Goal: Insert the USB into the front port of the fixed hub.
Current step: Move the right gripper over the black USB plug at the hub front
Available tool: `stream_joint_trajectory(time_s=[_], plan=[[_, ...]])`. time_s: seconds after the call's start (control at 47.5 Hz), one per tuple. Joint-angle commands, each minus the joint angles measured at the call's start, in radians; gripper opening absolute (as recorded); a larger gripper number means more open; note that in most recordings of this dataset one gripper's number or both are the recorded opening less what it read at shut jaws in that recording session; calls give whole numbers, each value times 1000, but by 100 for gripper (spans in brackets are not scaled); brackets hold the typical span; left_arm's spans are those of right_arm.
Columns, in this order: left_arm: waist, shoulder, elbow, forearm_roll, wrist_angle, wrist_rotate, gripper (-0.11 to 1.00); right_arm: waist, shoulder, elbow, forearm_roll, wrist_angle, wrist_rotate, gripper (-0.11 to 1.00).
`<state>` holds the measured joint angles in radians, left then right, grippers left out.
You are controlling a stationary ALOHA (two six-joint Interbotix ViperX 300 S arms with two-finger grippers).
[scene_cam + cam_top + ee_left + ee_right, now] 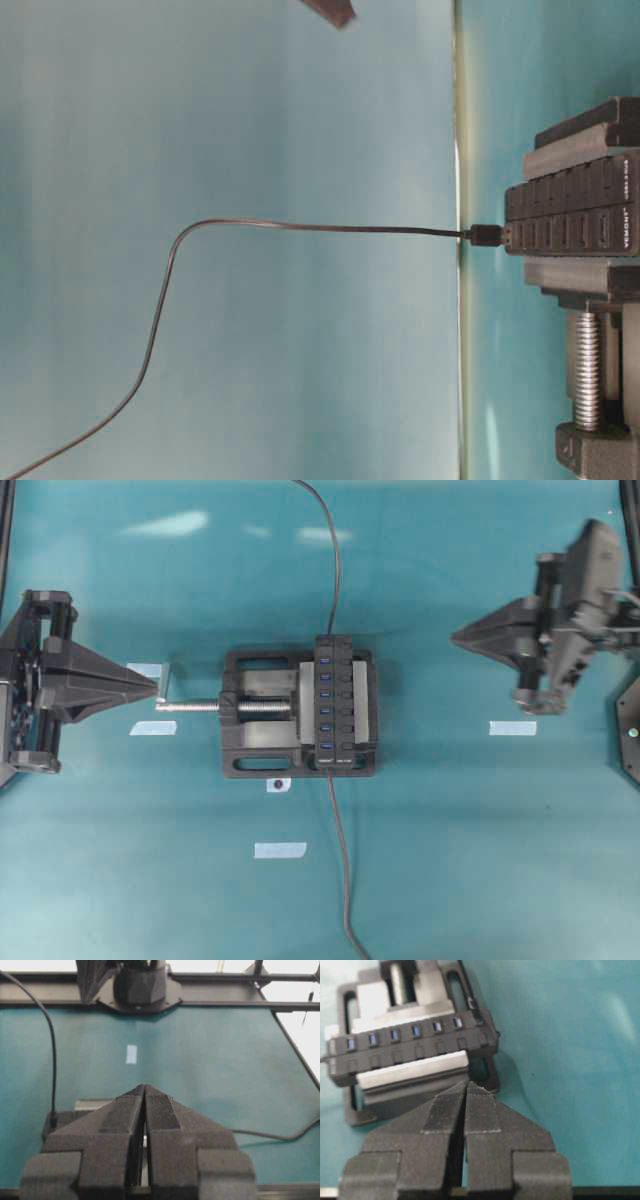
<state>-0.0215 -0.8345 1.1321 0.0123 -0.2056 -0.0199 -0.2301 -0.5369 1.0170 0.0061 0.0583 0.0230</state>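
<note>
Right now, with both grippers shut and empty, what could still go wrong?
The USB meets the fixed hub, but how deep it sits cannot be told; it may be half seated.
Its loose cable could be snagged by a moving arm, tugging it out.
The left gripper tip sits well above the vise screw and might knock it only if lowered.

Teal tabletop [450,860], pale tape strips [280,850], glare patches.
</note>
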Motion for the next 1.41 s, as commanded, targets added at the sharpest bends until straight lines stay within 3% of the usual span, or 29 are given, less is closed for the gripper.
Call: stream_joint_trajectory(time_s=[0.0, 0.231, 0.589, 0.989, 1.389], plan=[[0, 3, -25, 2, -3, 0, 0, -8, 46, -54, -5, -12, -12, -2], [0, 3, -23, 2, -3, 0, 0, -9, 193, -149, -3, -28, -57, -2], [-2, -2, -17, 2, -3, -2, 0, -20, 408, -250, -5, -28, -66, -2], [0, -5, -15, 2, -3, -2, 0, -20, 495, -327, -3, -25, -117, -2], [-2, -9, -11, 2, -3, -2, 0, -20, 526, -359, -3, -21, -121, -2]])
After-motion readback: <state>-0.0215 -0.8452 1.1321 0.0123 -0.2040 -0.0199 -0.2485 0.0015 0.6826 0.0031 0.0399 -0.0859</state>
